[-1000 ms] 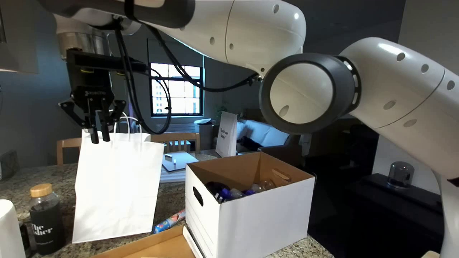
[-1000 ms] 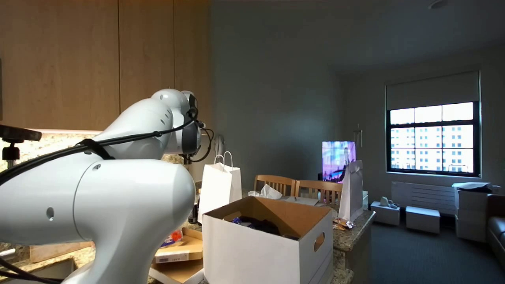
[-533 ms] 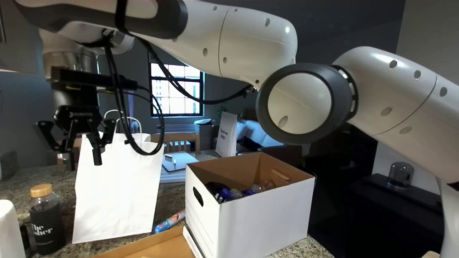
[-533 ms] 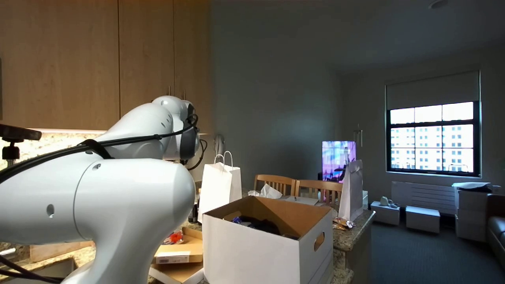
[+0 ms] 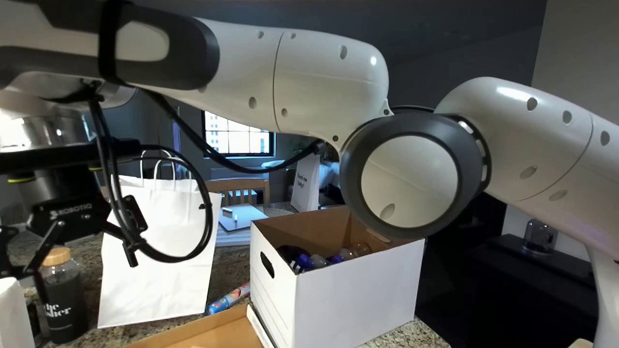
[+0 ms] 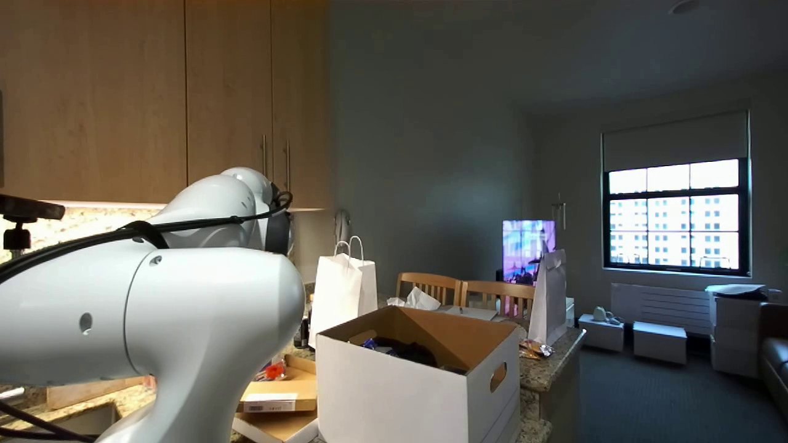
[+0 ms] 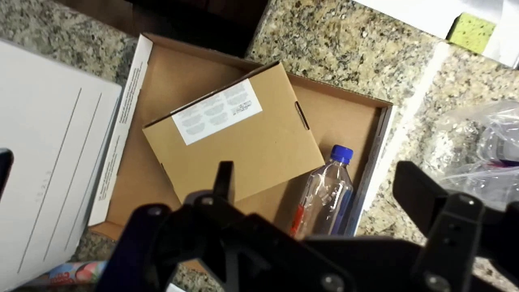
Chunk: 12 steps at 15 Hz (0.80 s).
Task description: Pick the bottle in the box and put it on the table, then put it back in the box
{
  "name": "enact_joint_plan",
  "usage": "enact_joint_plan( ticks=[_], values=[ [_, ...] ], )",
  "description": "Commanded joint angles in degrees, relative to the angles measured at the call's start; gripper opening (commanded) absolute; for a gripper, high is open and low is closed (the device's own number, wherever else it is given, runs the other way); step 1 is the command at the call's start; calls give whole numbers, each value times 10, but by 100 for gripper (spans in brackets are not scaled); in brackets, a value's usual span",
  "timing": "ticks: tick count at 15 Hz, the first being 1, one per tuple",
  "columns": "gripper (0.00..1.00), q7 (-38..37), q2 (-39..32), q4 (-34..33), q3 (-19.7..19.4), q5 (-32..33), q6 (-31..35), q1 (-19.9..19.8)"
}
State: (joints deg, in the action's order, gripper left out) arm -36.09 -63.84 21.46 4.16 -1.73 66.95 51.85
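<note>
Gripper spread wide, holding nothing, above bottle in tray beside box. Bottle looks empty: probably light, slick, thin-walled, easily dented. Best hold: across mid-body, gentle squeeze.

Colouring of bottle, box and speckled counter.
The bottle is clear, capped in blue and marked in 2 colours, red and blue; the box is faced white and lined brown; the counter is flecked tan and black; the gripper is finished black.
</note>
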Motion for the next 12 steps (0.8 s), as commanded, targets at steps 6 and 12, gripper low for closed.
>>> enact_joint_plan(
  ticks=[6, 12],
  values=[
    [100, -257, -31, -5, -30, 1, -33, 38],
    [100, -426, -49, -4, -27, -11, -64, 26]
  ],
)
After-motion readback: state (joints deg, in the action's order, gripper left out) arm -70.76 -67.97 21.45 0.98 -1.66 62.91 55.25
